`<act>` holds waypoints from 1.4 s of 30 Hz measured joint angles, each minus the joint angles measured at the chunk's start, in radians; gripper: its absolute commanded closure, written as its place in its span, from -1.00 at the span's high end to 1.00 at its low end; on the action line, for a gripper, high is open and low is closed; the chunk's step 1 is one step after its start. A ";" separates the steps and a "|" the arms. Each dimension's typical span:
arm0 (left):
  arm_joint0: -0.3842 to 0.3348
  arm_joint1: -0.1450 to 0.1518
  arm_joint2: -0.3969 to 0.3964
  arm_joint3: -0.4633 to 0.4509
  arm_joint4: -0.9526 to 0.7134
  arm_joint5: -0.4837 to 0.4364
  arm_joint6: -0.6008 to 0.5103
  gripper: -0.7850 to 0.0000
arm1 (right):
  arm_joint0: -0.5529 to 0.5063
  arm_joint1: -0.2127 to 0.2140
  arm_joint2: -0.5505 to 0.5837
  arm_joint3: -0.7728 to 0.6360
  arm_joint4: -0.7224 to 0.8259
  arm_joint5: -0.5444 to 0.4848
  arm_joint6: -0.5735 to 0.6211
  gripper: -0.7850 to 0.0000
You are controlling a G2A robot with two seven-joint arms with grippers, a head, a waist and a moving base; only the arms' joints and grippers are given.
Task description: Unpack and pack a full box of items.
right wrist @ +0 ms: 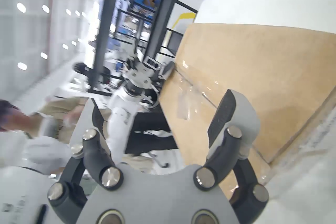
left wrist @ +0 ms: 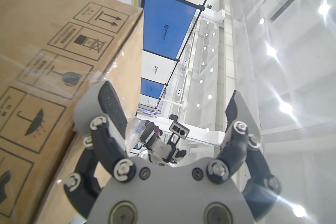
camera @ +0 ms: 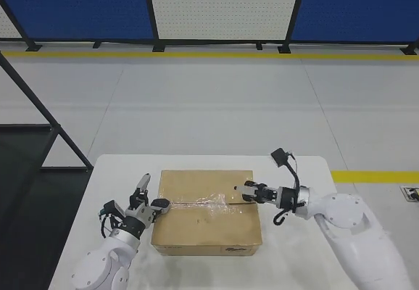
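Top view: left gripper [camera: 154, 194] spread wide and empty, one pad against the left end of the closed brown cardboard box [camera: 206, 225]. Box sits mid-table, its centre seam sealed by a wrinkled strip of clear tape [camera: 202, 204]. Right gripper [camera: 248, 190] equally wide, empty, at the tape's right end. Judgement: board stiff, likely heavy if full; tape thin, slick, clingy, so pinch a lifted end. White rounded table [camera: 115, 181]; black metal frame [camera: 21, 109] at left, grey floor [camera: 217, 101], blue partition panels [camera: 79, 18] behind.
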 measured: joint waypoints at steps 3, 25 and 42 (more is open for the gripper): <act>0.000 0.000 0.000 0.000 0.000 0.000 0.000 1.00 | -0.080 0.016 0.001 -0.167 -0.277 0.025 -0.077 1.00; 0.000 0.000 0.000 0.000 0.000 0.000 0.000 1.00 | -0.187 0.044 -0.103 -0.562 -1.104 -0.066 -0.170 1.00; 0.000 0.000 0.000 0.000 0.000 0.000 0.000 1.00 | -0.275 0.056 -0.183 -0.686 -1.646 -0.052 -0.264 1.00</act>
